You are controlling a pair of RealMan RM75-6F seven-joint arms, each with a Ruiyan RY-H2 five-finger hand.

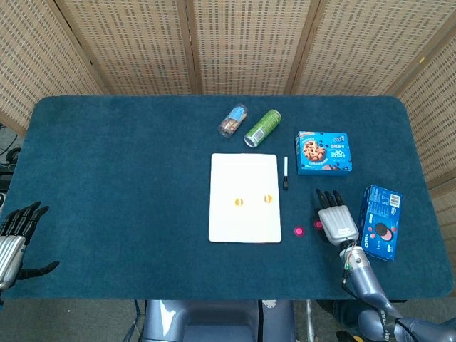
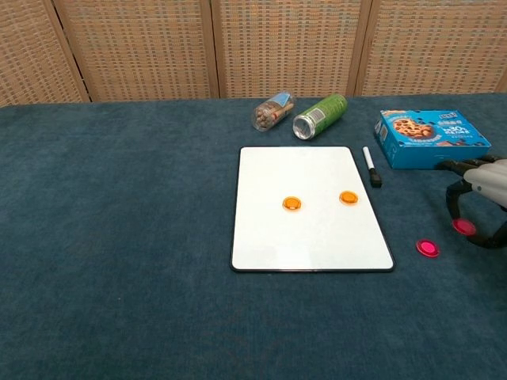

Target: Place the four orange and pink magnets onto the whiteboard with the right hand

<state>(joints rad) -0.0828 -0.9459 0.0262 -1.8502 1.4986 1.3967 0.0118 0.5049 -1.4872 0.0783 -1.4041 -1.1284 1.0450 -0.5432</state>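
The whiteboard (image 1: pixel 244 221) (image 2: pixel 309 237) lies flat at the table's middle. Two orange magnets (image 1: pixel 239 202) (image 1: pixel 268 199) sit on it, also seen in the chest view (image 2: pixel 291 203) (image 2: pixel 348 197). One pink magnet (image 1: pixel 299 231) (image 2: pixel 428 247) lies on the cloth just right of the board. My right hand (image 1: pixel 335 219) (image 2: pixel 483 190) is a little further right, pinching the other pink magnet (image 2: pixel 463 227) between thumb and a finger, just above the cloth. My left hand (image 1: pixel 18 235) hovers above the table's near left edge, fingers apart, holding nothing.
A black marker (image 1: pixel 286 172) (image 2: pixel 371 166) lies beside the board's right edge. A blue cookie box (image 1: pixel 324 153) (image 2: pixel 432 138) and a blue Oreo box (image 1: pixel 381 222) flank my right hand. A green can (image 1: pixel 263 128) and a snack tube (image 1: pixel 233 120) lie behind the board.
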